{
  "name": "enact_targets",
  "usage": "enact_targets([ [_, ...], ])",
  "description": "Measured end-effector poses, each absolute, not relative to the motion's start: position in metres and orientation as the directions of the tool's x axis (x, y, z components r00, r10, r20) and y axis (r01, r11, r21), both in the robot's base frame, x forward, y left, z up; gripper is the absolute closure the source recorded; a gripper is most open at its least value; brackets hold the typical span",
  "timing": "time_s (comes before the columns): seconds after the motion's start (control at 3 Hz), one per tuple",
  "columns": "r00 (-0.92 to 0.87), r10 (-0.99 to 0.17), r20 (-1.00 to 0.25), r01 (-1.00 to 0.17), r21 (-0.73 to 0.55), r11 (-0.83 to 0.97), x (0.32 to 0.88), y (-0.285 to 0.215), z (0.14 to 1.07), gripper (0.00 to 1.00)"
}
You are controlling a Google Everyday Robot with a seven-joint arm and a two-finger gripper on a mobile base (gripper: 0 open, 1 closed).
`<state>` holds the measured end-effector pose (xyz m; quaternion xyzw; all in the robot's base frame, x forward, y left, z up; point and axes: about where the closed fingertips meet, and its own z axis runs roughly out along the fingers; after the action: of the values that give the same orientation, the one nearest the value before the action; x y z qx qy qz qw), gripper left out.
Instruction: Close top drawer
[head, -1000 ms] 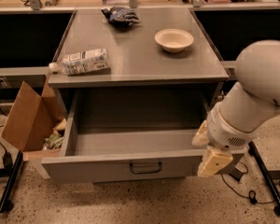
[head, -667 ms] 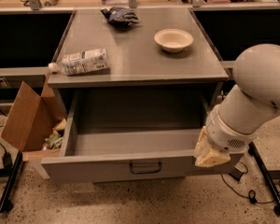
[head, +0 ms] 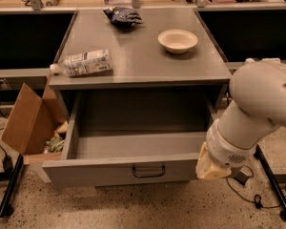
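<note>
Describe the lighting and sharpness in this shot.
Camera view: warm, dim, amber-tinted light and soft focus throughout; the top drawer stands open, its rear in shadow; the bowl casts a soft shadow; the tool sits blurred at the drawer's right front corner.

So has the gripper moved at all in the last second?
Yes. The gripper has shifted left and slightly down, closing in on the right end of the top drawer front, which has stayed pulled out.
</note>
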<state>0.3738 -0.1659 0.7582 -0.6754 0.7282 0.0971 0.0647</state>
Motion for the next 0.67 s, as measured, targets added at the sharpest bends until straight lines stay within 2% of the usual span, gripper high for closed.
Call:
enact_targets([
  [0.67,0.007,-0.984,-0.177,-0.987,0.154,-0.035,0.344,-0.165,0.677,1.00],
])
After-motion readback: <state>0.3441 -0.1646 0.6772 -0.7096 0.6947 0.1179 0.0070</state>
